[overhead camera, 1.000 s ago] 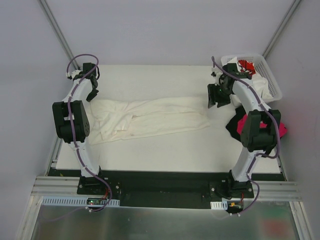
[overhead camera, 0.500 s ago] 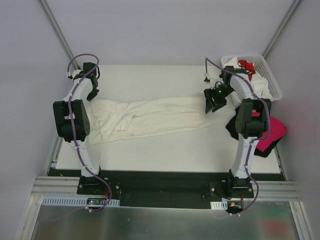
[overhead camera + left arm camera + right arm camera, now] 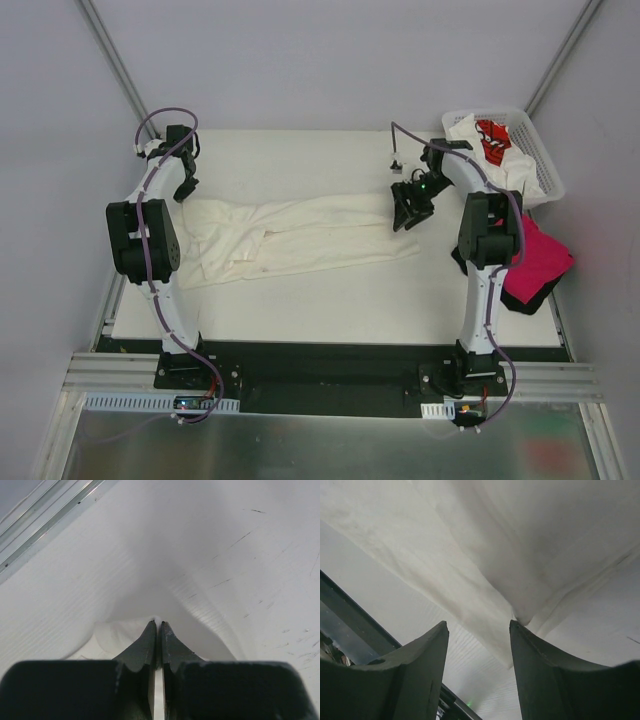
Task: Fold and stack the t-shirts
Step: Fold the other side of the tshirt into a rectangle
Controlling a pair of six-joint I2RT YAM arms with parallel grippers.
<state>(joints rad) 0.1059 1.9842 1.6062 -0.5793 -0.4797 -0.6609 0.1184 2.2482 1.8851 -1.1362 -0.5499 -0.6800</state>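
Observation:
A cream-white t-shirt (image 3: 300,235) lies stretched out lengthwise across the middle of the table. My left gripper (image 3: 183,190) is at its left end, shut on a pinch of the cloth; a sliver of white fabric (image 3: 125,636) shows at the closed tips of the left gripper (image 3: 158,624). At the shirt's right end my right gripper (image 3: 408,210) hovers open. In the right wrist view the right gripper (image 3: 477,625) has nothing between its fingers, and the cream t-shirt's edge (image 3: 520,545) lies just beyond them. A magenta-pink t-shirt (image 3: 540,255) and a black one (image 3: 462,258) lie heaped at the right.
A white lattice basket (image 3: 545,175) stands at the back right corner and holds a white t-shirt with red print (image 3: 492,135). Grey walls close the table in on the left, back and right. The black base rail (image 3: 320,365) runs along the near edge.
My right arm has swung left from beside the basket to the cream shirt's right end, uncovering more of the magenta shirt. The left arm and the cream shirt have not moved.

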